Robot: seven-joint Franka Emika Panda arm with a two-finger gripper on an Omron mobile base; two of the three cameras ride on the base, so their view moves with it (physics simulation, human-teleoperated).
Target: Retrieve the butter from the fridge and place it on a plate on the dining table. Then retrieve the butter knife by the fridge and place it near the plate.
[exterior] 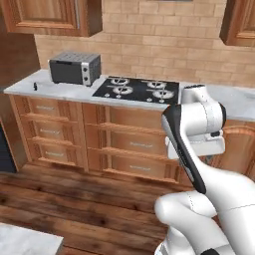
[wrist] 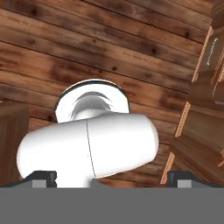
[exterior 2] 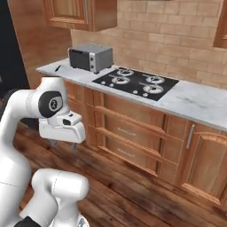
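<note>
Above a dark plank floor [wrist: 109, 52] (marble counter [exterior 2: 195, 104] beyond), the hand [wrist: 109, 179], fingers spread wide, nothing held.

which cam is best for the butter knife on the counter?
Left base view: the butter knife lies unobstructed on the counter, left of the toaster oven. Right base view shows it as a thin sliver.

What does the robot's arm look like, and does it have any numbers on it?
The arm is glossy white with rounded, chunky segments. One round joint cap is dark and carries a white digit that looks like a 2. A dark strip runs along one link. The boxy white hand ends in a gripper with two small dark fingers.
</note>
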